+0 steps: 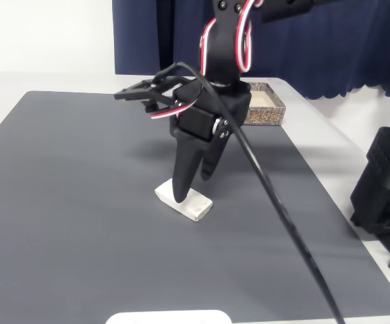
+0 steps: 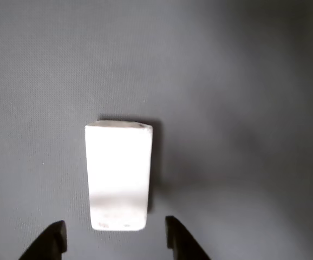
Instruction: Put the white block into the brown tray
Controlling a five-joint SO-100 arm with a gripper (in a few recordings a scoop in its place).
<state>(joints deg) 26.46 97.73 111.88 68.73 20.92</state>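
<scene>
While the gripper (image 1: 189, 187) stands nose-down over the white block (image 1: 183, 200), its jaws parted with nothing between them yet, the step in hand looks like the approach to the grasp. The block lies flat on the dark grey mat (image 1: 80, 202), about midway between the mat's near and far edges, and the brown tray (image 1: 266, 108) sits empty-looking at the mat's far right corner, well apart. Next, I judge, the fingers must drop to straddle the block's long sides and close. In the wrist view the fingertips (image 2: 53, 241) flank the block's (image 2: 118, 176) near end, showing alignment; the fixed view gives the tray's place instead.
</scene>
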